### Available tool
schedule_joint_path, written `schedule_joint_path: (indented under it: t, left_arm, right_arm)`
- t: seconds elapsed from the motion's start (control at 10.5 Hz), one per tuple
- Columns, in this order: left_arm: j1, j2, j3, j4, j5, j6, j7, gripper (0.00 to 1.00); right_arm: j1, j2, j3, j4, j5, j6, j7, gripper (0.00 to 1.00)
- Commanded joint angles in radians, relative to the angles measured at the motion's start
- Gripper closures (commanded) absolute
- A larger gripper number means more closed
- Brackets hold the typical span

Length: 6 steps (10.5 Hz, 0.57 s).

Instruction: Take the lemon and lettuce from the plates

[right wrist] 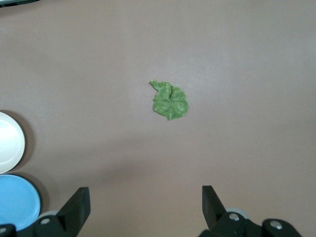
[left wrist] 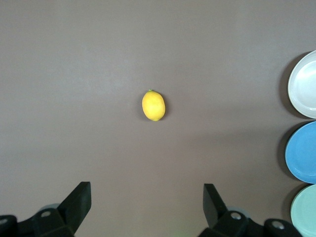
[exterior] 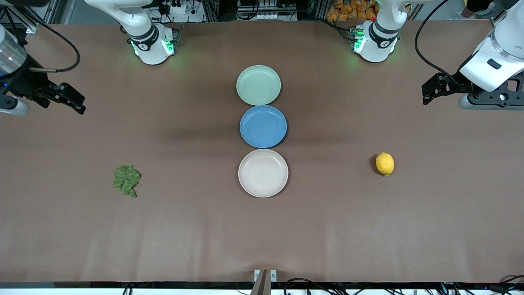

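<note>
All three plates sat bare; lemon and lettuce lay on the desk well apart from the blue plate. My left hand and right hand hung released, so I judged nothing remained to lift.

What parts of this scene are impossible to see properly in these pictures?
- Left wrist view: the beige plate, blue plate and mint plate are cut by the picture's edge.
- Right wrist view: mint plate out of view.
- Front view: right hand and left hand show, but both arms run off the edges.
- Undersides of lemon and lettuce: hidden against the table.
</note>
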Motion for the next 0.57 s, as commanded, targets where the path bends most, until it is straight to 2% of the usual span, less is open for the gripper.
schedule_joint_path:
  t: [0.0,0.47]
  left_arm:
    - [0.012,0.008,-0.001,0.028,-0.027,-0.023,0.032,0.0]
    - [0.01,0.01,-0.003,0.028,-0.029,-0.023,0.032,0.0]
  right_arm:
    - [-0.046,-0.022,0.008,0.041,0.071,-0.067,-0.092,0.0]
    - [-0.046,-0.013,0.001,0.039,0.07,-0.073,-0.157,0.0]
